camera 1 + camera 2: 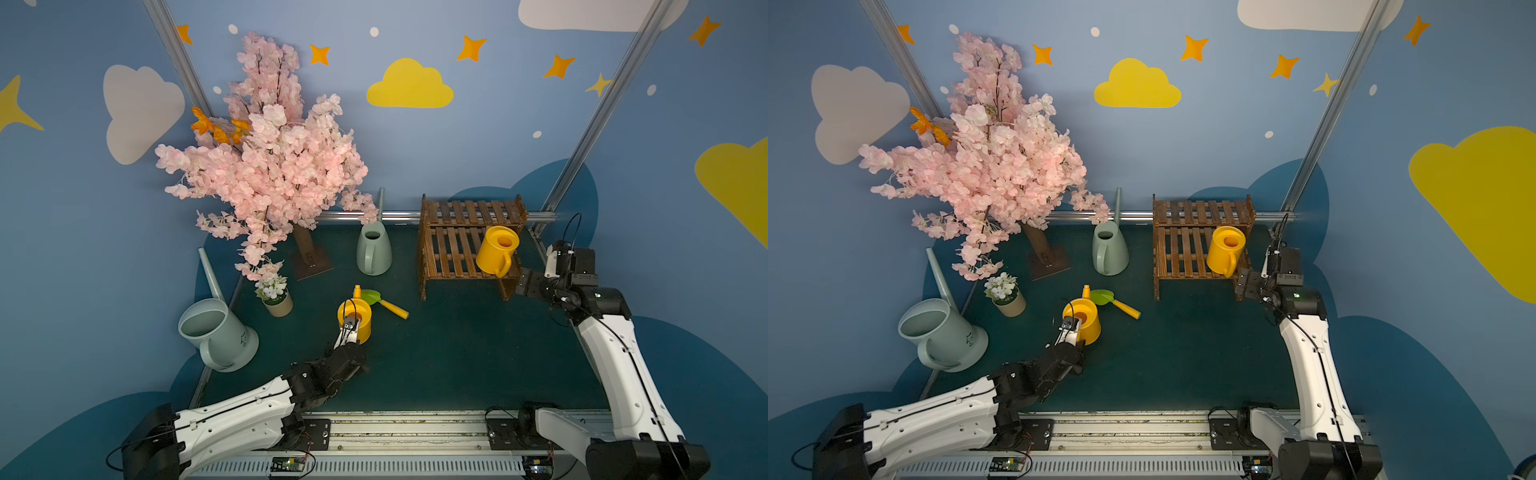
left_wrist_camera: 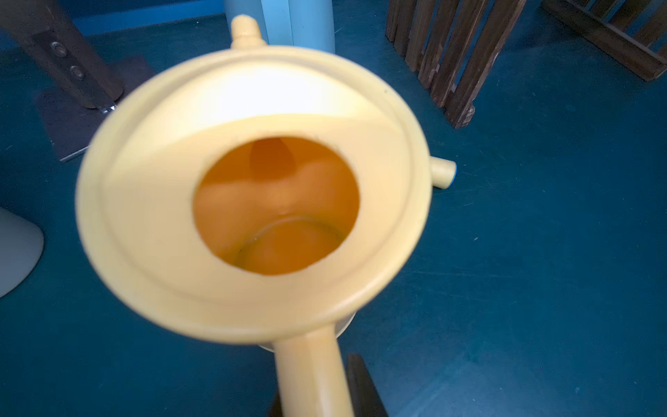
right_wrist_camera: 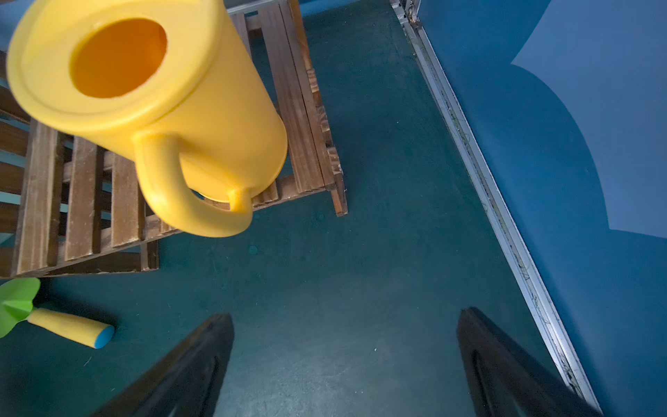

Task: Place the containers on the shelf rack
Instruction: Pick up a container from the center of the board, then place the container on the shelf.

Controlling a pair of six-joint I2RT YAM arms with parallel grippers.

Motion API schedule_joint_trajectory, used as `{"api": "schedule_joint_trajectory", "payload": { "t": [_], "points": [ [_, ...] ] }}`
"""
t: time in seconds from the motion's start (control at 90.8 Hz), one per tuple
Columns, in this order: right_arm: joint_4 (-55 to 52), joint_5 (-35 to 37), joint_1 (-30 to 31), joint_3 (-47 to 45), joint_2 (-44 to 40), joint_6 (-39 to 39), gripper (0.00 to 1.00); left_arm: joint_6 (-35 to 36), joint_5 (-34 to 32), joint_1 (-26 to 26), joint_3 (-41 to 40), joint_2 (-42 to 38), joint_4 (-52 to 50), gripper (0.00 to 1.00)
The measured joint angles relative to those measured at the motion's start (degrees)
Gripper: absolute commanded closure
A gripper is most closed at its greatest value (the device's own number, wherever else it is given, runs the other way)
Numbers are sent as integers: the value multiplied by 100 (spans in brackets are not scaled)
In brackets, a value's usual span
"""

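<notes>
While the left end effector (image 1: 351, 322) stands at the handle side of the held yellow can (image 1: 365, 324), both top views show this can upright at mid desk (image 1: 457, 353), with the trowel (image 1: 390, 307) just beyond its spout. The shelf rack (image 1: 451, 253) lies well ahead of this end effector and to its right. On its lower tier sits the shelved yellow can (image 1: 494, 253), close in front of the right end effector (image 1: 521, 284). The far grey-green can (image 1: 374, 253) stands ahead of the left end effector and the big grey-green can (image 1: 220, 336) to its left, both on the desk.

Seen by the left wrist camera, the handle of the held yellow can (image 2: 310, 372) runs back between the dark fingers (image 2: 357, 382), which lie against it. I read this end effector as clenched on the handle. I cannot tell whether the base has left the desk. A grip on the thin loop alone lets the can swing, so I would lift straight up first, clear of the trowel, and then carry slowly. The base must pass above the slats before it goes down.

Seen by the right wrist camera, the right end effector (image 3: 344, 314) is released, its fingers (image 3: 202, 361) wide apart with nothing between them. The shelved yellow can is just ahead and apart from them. Free slats of the lower tier lie beyond that can. The coming can should land there without touching it.
</notes>
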Motion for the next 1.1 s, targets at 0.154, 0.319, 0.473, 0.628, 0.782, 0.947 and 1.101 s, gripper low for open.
{"api": "schedule_joint_trajectory", "payload": {
  "t": [0.154, 0.319, 0.473, 0.628, 0.782, 0.947, 1.101],
  "points": [
    [-28, -2, -20, 0, -96, 2, 2, 46, 214, 0, 632, -173, -798, 93],
    [-44, -2, -22, 0, -149, 4, 3, 203, 549, 0, 1600, 13, -1281, 93],
    [-81, -116, -24, 7, -227, 39, 2, 302, 957, 0, 2671, 861, -1521, 93],
    [-177, -409, -22, 232, -476, 50, 2, 520, 1451, 0, 3731, 1803, -1668, 93],
    [-199, -660, -20, 501, -638, 44, 2, 632, 1775, -2, 4944, 2855, -1893, 93],
    [-295, -765, -15, 505, -721, 28, 2, 675, 1910, 0, 5580, 3438, -2000, 96],
    [-374, -879, 22, 505, -774, -9, 2, 623, 1897, 0, 6052, 3884, -2024, 98]
  ]
}}
